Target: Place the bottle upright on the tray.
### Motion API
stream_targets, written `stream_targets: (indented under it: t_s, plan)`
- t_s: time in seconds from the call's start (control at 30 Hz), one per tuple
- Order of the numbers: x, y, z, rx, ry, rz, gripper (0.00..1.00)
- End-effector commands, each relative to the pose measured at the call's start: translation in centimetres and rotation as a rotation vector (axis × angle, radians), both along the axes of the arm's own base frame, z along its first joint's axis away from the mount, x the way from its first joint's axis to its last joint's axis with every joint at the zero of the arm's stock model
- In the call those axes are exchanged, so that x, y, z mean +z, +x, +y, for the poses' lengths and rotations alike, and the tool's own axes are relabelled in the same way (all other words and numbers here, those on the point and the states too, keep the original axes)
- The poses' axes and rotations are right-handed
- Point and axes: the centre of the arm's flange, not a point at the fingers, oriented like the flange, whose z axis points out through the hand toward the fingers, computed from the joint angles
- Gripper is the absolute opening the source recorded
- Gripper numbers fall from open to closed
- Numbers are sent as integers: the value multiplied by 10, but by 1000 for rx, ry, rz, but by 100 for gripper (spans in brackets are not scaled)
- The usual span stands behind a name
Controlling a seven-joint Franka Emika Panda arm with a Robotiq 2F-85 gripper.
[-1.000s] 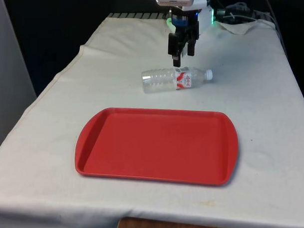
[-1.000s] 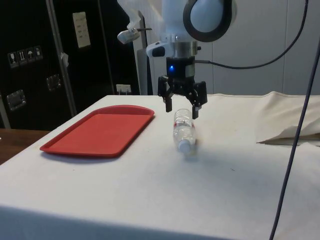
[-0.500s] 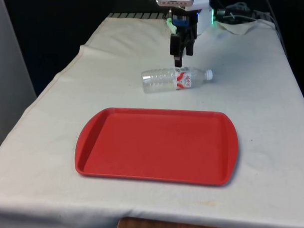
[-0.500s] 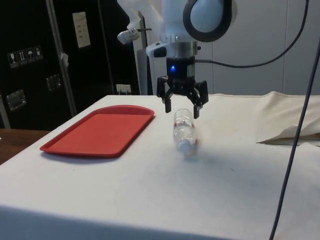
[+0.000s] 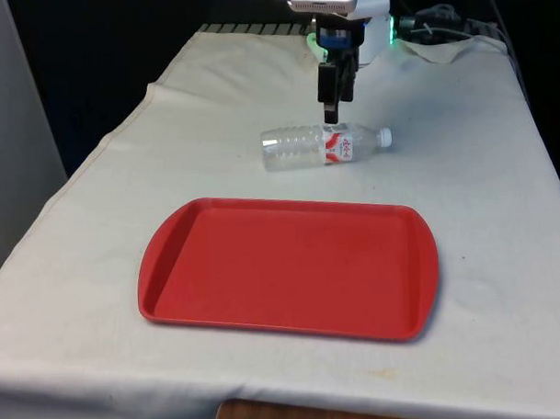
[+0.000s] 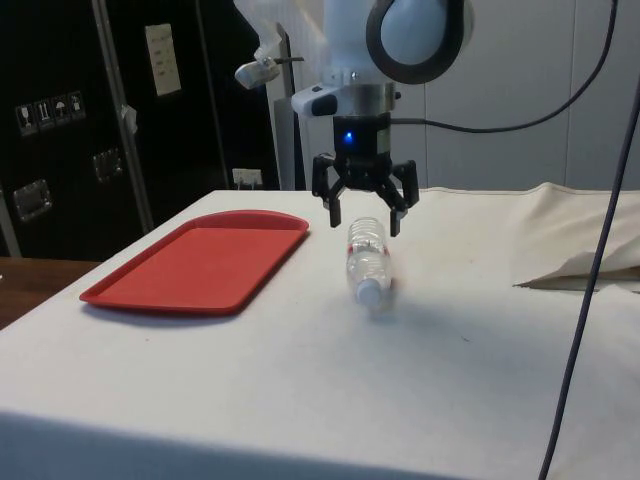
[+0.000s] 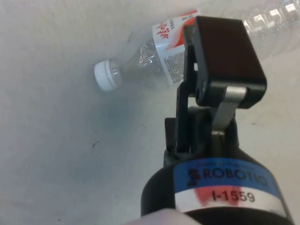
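Your red tray (image 5: 288, 268) sits near on the tabletop (image 5: 97, 225); beyond it, well apart, the clear bottle (image 5: 322, 145) lies on its side, white cap (image 5: 384, 136) to the front view's right; it looks empty, so expect it light, thin-walled, slick and apt to roll. The hand (image 6: 364, 222) hovers just above, fingers spread wide; take the ribbed body by the label (image 7: 174, 46), squeezing gently.

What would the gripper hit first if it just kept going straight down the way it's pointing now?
Most likely the bottle: the open gripper hangs right above its labelled middle, where it lies on its side on the white cloth. Exact alignment is hard to confirm.
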Motion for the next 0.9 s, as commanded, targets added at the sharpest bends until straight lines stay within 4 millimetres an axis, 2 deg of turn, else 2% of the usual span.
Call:
stream_targets:
  t_s: [0.0, 0.87]
  plan:
    - [1, -1, 3, 14, 8, -3, 100]
    - [0, -1, 3, 182, -3, 4, 100]
